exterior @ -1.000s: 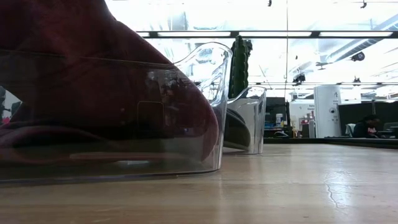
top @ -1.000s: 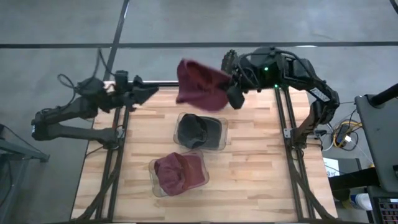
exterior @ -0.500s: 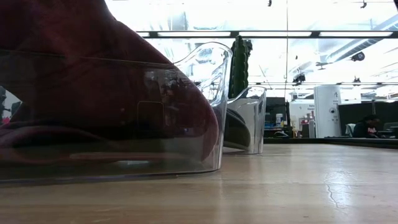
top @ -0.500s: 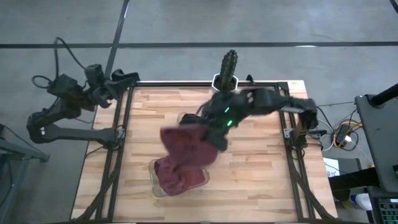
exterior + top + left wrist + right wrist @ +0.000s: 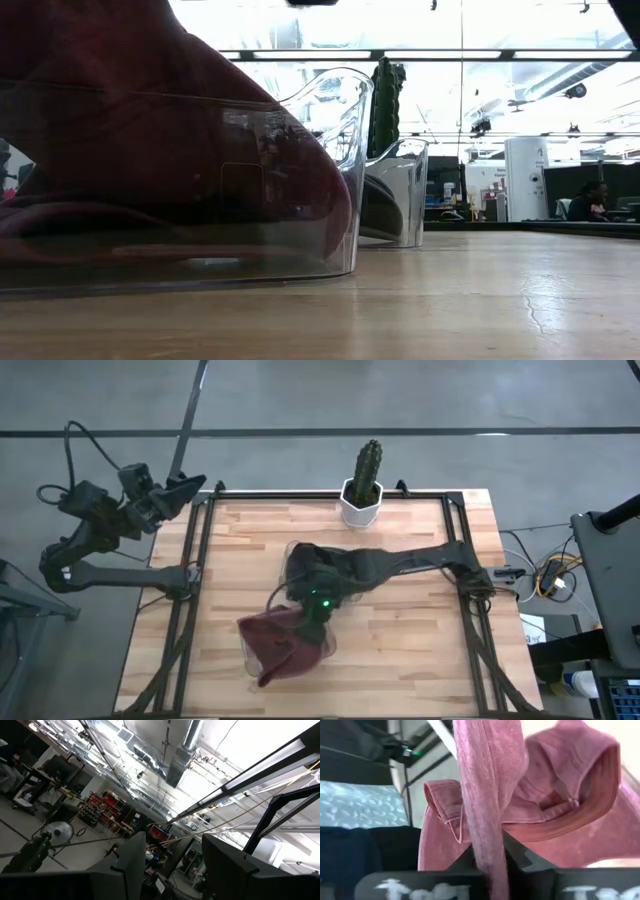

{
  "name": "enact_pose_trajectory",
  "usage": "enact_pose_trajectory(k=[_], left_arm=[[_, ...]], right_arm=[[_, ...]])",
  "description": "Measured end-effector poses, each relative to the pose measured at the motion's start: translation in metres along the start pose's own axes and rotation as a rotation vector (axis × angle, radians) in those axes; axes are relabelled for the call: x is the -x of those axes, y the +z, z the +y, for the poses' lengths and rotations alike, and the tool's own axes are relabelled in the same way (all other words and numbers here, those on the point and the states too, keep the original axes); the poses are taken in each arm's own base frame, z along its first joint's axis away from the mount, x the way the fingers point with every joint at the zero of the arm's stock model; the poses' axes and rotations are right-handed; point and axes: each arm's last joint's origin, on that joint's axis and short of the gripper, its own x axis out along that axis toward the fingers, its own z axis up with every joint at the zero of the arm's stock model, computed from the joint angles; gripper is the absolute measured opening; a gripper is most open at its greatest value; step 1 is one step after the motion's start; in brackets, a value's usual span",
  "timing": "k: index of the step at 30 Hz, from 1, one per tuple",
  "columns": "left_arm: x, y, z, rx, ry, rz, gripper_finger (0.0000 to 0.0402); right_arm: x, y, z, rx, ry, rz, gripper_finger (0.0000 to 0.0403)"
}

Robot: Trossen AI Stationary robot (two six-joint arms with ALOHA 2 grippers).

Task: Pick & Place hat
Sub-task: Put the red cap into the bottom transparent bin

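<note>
My right gripper (image 5: pixel 308 630) reaches across the table and is shut on a maroon hat (image 5: pixel 288 660) over the near clear bin (image 5: pixel 250 628), which holds another maroon hat (image 5: pixel 150 150). In the high view I cannot separate the two hats. A dark hat (image 5: pixel 310 570) lies in the far clear bin (image 5: pixel 352 560). My left gripper (image 5: pixel 190 488) is part open beyond the table's far left corner, and its fingers (image 5: pixel 132 855) point roughly level, slightly upward. My right gripper (image 5: pixel 489 867) pinches a folded edge of the maroon hat (image 5: pixel 487 820) between its two fingers, coming from above and pointing down. The rest of the hat (image 5: pixel 560 795) spreads below the fingers, over the near bin; whether it rests there, I cannot tell.
A cactus in a white pot (image 5: pixel 362 488) stands at the table's far edge. The two clear bins sit in the middle of the table, the near one (image 5: pixel 330 180) filling the low view's left. Bare wood (image 5: pixel 420 650) lies to their right.
My right gripper has carried the maroon hat from the table's far edge by the cactus toward the near edge and down over the near bin. The hat hung below it all the way. My left arm has drawn back to the left, off the table.
</note>
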Motion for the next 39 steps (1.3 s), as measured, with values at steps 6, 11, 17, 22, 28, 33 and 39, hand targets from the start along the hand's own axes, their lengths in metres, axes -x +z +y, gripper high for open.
enact_pose_trajectory(k=[6,11,17,22,28,33,39], left_arm=[[0.001,0.000,0.000,0.008,-0.003,-0.002,0.0186],[0.001,0.001,-0.001,0.022,-0.007,-0.008,0.0186],[0.001,0.001,-0.001,0.028,-0.008,-0.009,0.0186],[0.000,0.001,-0.001,0.029,-0.009,-0.009,0.0186],[0.000,0.001,-0.001,0.043,-0.009,-0.009,0.0186],[-0.001,-0.001,0.000,0.042,-0.002,0.000,0.0186],[-0.006,-0.004,0.003,0.042,0.011,0.016,0.0186]], right_arm=[[-0.047,-0.001,-0.023,-0.078,-0.073,0.077,0.0011],[-0.077,-0.004,-0.042,-0.114,-0.127,0.128,0.0011],[-0.101,-0.007,-0.058,-0.142,-0.188,0.161,0.0012],[-0.110,-0.008,-0.066,-0.147,-0.226,0.163,0.0013],[-0.107,-0.007,-0.067,-0.146,-0.249,0.140,0.0033],[-0.101,-0.006,-0.076,-0.197,-0.293,0.174,0.0109],[-0.087,-0.007,-0.079,-0.179,-0.326,0.224,0.0194]])
